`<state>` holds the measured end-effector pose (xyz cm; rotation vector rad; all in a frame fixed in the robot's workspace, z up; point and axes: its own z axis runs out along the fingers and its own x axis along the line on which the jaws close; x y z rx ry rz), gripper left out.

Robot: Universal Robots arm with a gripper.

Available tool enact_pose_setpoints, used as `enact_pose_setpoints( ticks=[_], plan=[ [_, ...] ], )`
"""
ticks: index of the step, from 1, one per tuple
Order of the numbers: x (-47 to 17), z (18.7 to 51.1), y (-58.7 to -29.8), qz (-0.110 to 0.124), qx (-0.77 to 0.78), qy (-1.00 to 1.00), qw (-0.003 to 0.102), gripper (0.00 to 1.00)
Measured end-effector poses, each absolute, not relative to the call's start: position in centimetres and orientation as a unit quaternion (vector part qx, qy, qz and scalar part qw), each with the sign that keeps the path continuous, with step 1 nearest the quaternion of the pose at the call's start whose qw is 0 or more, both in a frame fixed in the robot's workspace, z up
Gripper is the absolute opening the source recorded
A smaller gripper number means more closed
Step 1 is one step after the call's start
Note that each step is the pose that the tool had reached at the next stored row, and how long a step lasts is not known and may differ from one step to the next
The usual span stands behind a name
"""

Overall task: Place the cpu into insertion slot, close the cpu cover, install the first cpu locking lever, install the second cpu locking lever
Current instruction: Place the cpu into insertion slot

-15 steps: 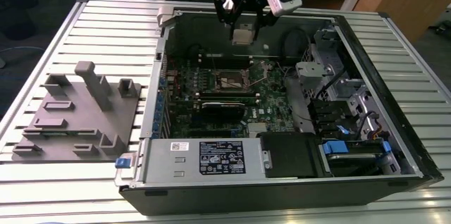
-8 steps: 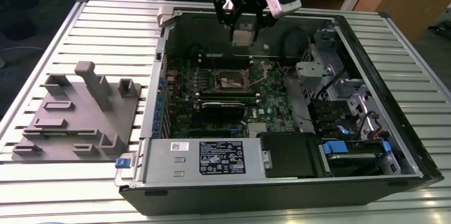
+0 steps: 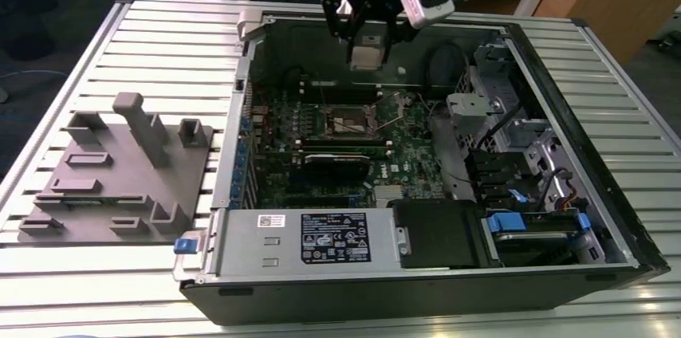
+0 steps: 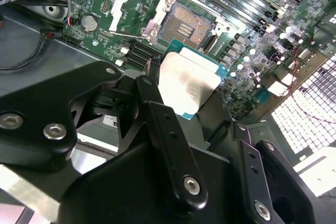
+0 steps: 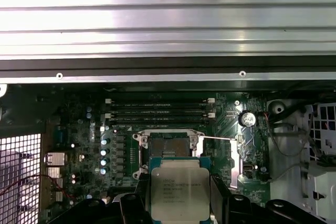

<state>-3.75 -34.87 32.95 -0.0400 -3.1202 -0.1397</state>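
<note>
My gripper [image 3: 365, 57] hangs over the far end of the open computer case, shut on the cpu [image 3: 365, 56]. In both wrist views the cpu [image 4: 188, 84] [image 5: 179, 193] shows its silver-grey top on a green-edged board, pinched between the black fingers [image 4: 157, 124]. The insertion slot [image 3: 349, 123] [image 4: 187, 24] [image 5: 169, 145] lies on the green motherboard below, with its tan-gold centre bare. A pale metal frame, seemingly the cpu cover [image 4: 128, 1], stands swung open beside the slot. A thin locking lever [image 4: 131, 34] [image 5: 218, 138] sticks out from the socket's side.
A grey fixture block [image 3: 117, 178] sits on the slatted table at the exterior view's left. Inside the case are a power supply [image 3: 319, 238], a black card [image 3: 338, 160], drive bays [image 3: 511, 115] and long memory slots [image 5: 160, 109].
</note>
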Motion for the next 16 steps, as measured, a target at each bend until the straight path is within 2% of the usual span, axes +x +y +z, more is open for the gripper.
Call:
enact_pose_setpoints(
  ticks=[16],
  plan=[
    [-3.8,31.5,-34.9,-0.044,-0.012,-0.999,0.009,0.54]
  ],
)
